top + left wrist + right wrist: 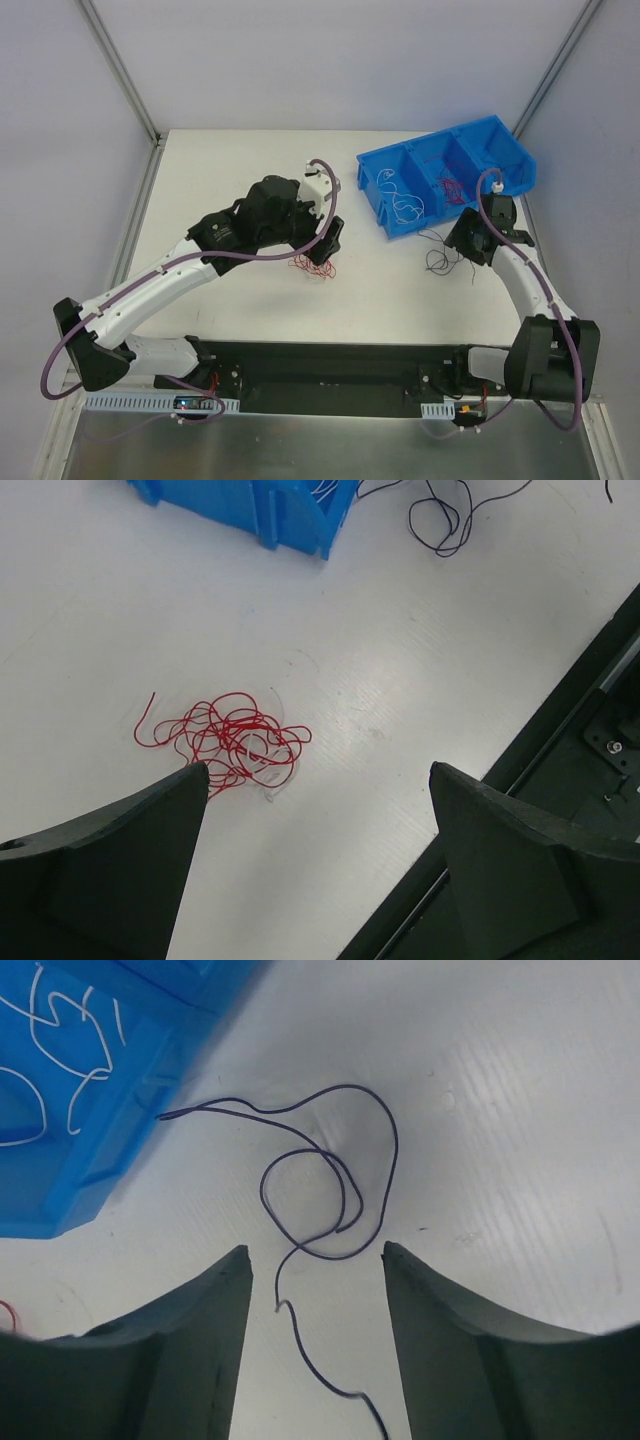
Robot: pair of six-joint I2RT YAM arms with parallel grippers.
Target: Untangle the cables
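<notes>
Two grippers: both released, neither was holding anything.
Left gripper (320, 780): black fingers spread wide above the table, nothing between them.
Right gripper (315, 1255): jaws parted, low over the table; a strand ran loose between them, not pinched.
Thin dark looped wire (330, 1190): lay slack on the white table (400, 290), coiled just ahead of the right fingers, one end reaching the bin wall.
Curly red wire tangle (235, 738): sat on the table just ahead of the left gripper's one fingertip, knotted into a clump, one loose end curling out sideways.
Blue plastic three-compartment bin (372, 185): far right of the table, well apart from the red wire tangle; white strands (75, 1050) in one end compartment, red strands (450, 185) in the middle one.
Step, judged: between grasps; the dark wire still looped over itself, the red clump not yet pulled apart.
Next move, judged: left gripper should drop onto the clump's loose end and pinch one strand only; right gripper needs to close on the dark wire or come over to anchor the clump.
</notes>
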